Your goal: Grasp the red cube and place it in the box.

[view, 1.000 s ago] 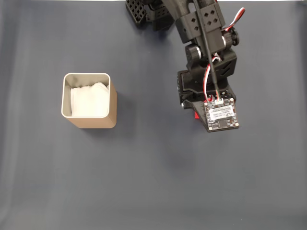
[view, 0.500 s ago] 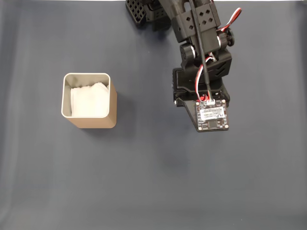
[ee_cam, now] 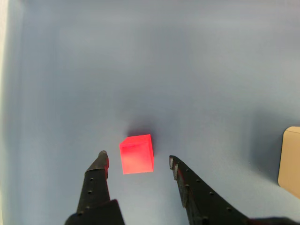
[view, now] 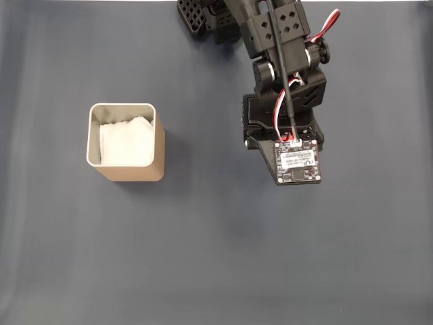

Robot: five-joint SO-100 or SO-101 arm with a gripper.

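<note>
My arm has swung toward nine o'clock in the fixed view; my pincer (ee_cam: 137, 160) stands spread, the red cube (ee_cam: 136, 153) on the cloth between its tips, ungripped; closing comes next, I judge; the box (view: 126, 143) waits at nine o'clock.

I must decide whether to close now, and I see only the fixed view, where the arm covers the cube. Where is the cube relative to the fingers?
Observer: In the wrist view the red cube sits on the cloth between the tips of the open gripper, touching neither finger.
Operator: Is it centred in the gap?
Observer: Not quite; it lies nearer the left finger than the right finger as the wrist view shows them.
Operator: Is it square to the fingers?
Observer: It looks slightly turned, one corner toward the camera.
Operator: Is the box visible there?
Observer: Yes, a tan part of the box at the right edge.
</note>
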